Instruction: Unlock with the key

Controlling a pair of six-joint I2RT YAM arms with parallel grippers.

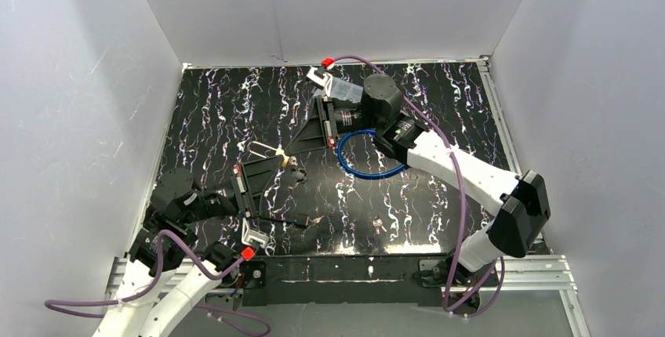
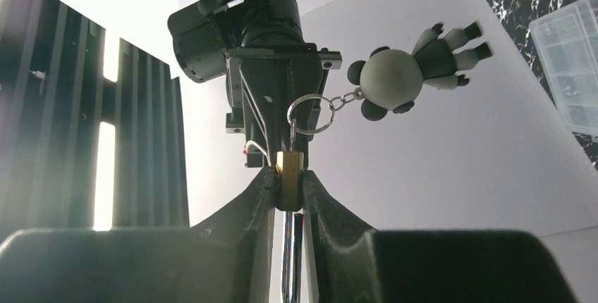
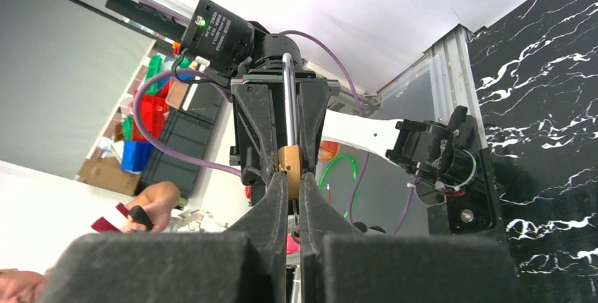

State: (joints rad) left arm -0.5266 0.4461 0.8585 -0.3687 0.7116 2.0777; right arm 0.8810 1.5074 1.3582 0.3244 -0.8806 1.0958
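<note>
The left gripper [image 2: 288, 201] pinched the brass padlock [image 2: 289, 169]; the right gripper [image 3: 289, 192], nearly pressed together, clamped its key [image 2: 293, 136].

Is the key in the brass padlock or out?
In: the thin silver key runs straight into the brass padlock held in the left gripper.

I work in a robot lab. Plain white walls [image 1: 353, 8] box in my black marbled table [image 1: 439, 211], and metal rails [image 1: 496, 110] edge it. Beyond them I see coloured plastic crates [image 3: 144, 116], a cardboard box [image 3: 106, 172] and a person's hand [image 3: 159, 201].
</note>
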